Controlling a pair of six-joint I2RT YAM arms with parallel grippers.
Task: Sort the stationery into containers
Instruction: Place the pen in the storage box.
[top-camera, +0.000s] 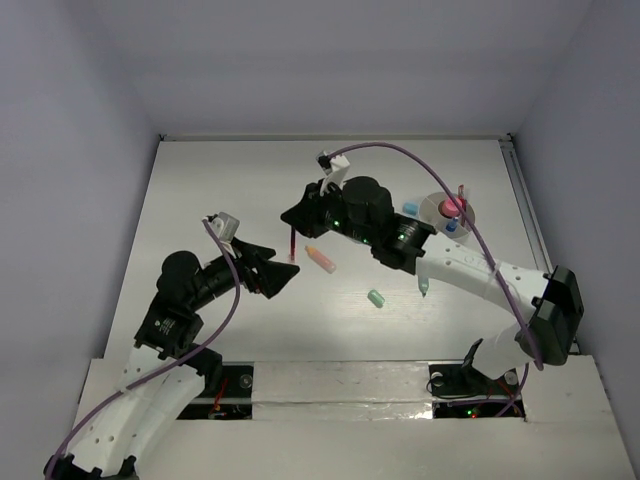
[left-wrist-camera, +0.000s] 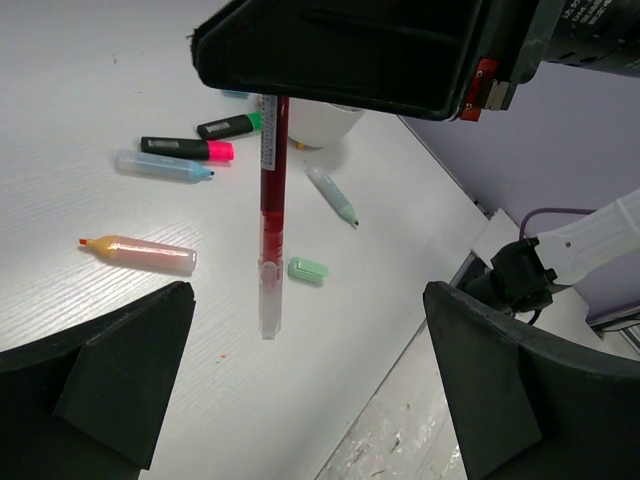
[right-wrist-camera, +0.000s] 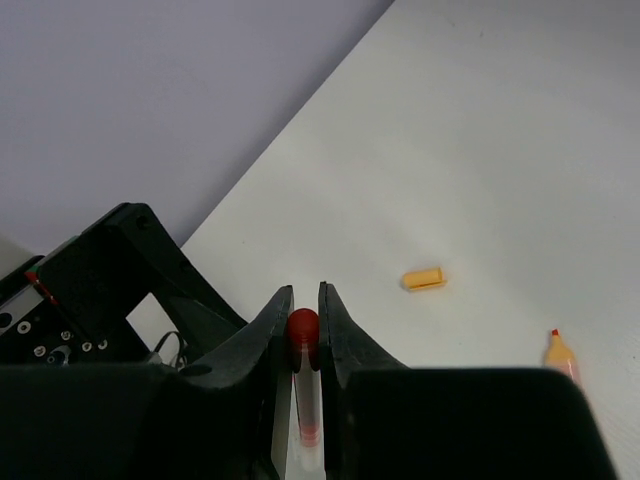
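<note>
My right gripper (right-wrist-camera: 303, 297) is shut on the red end of a thin red-and-clear pen (left-wrist-camera: 270, 205), which hangs upright above the table. In the top view that gripper (top-camera: 296, 216) sits just beyond the pen (top-camera: 291, 244). My left gripper (left-wrist-camera: 310, 390) is open below the pen, with its fingers (left-wrist-camera: 110, 380) wide apart and nothing between them. On the table lie an orange marker (left-wrist-camera: 140, 253), a mint marker cap, a mint marker (left-wrist-camera: 332, 195), a blue marker (left-wrist-camera: 160, 166), and pink (left-wrist-camera: 185, 148) and green (left-wrist-camera: 230, 125) markers. The whitish cup (top-camera: 436, 205) holds a pink-capped bottle (top-camera: 452, 207).
A loose orange cap (right-wrist-camera: 423, 279) lies on the white table (top-camera: 230, 190) beyond the right gripper. Grey walls enclose the table on three sides. The table's near edge (left-wrist-camera: 420, 340) runs on the near side of the left gripper. A purple cable (top-camera: 400, 155) arcs over the right arm.
</note>
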